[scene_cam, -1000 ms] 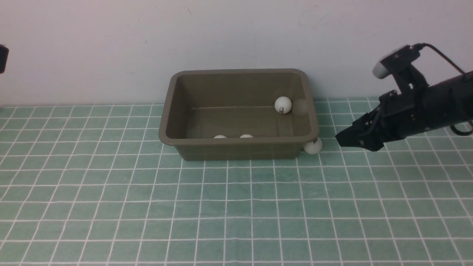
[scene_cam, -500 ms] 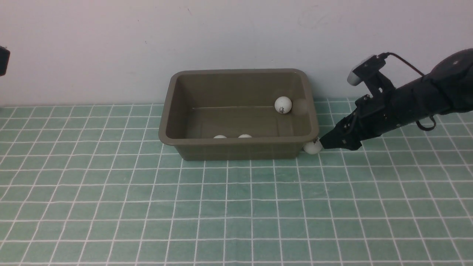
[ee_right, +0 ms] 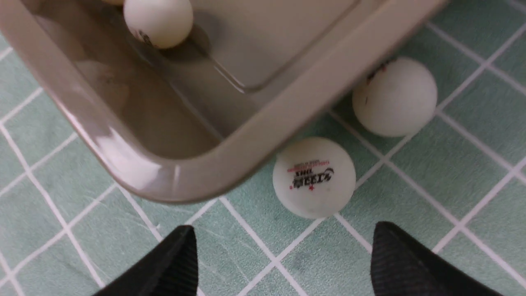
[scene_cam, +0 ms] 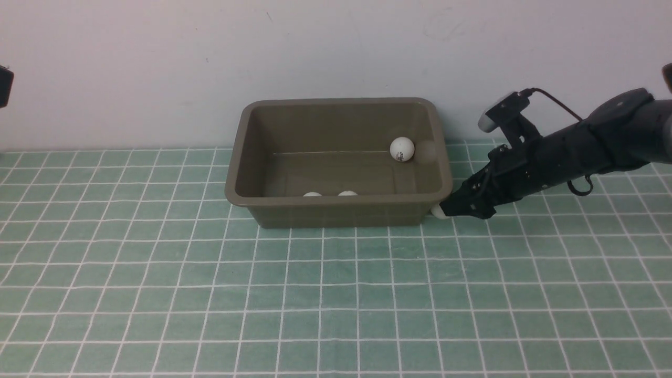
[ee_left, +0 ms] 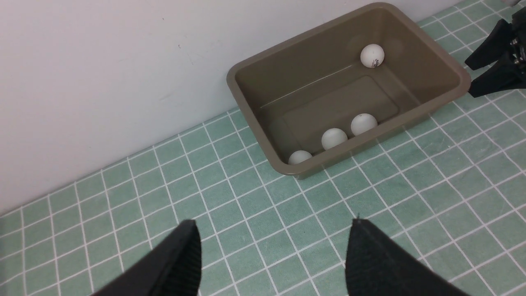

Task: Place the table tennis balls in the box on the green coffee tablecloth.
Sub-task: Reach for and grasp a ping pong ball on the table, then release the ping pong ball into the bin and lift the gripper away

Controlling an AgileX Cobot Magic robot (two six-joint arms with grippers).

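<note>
The olive-brown box (scene_cam: 336,200) stands at the back of the green coffee tablecloth (scene_cam: 336,294). Several table tennis balls lie inside it, among them one by the far right wall (scene_cam: 402,149) and others along the near wall (ee_left: 334,138). Two more balls rest on the cloth at the box's front right corner: one with a printed logo (ee_right: 314,176), one tucked under the rim (ee_right: 394,96). My right gripper (ee_right: 283,226) is open, low over the cloth, with the logo ball just ahead of its gap. The front view shows only a sliver of a ball (scene_cam: 436,212) past the right gripper (scene_cam: 446,208). My left gripper (ee_left: 273,222) hangs open and empty, far from the box.
A plain pale wall (scene_cam: 336,52) rises directly behind the box. Checked cloth stretches in front of the box and to its left. The box's flared rim (ee_right: 287,107) overhangs the two outside balls.
My right arm has swung left and down to the box's front right corner, and its jaws have opened. It now covers most of the outside ball in the front view.
</note>
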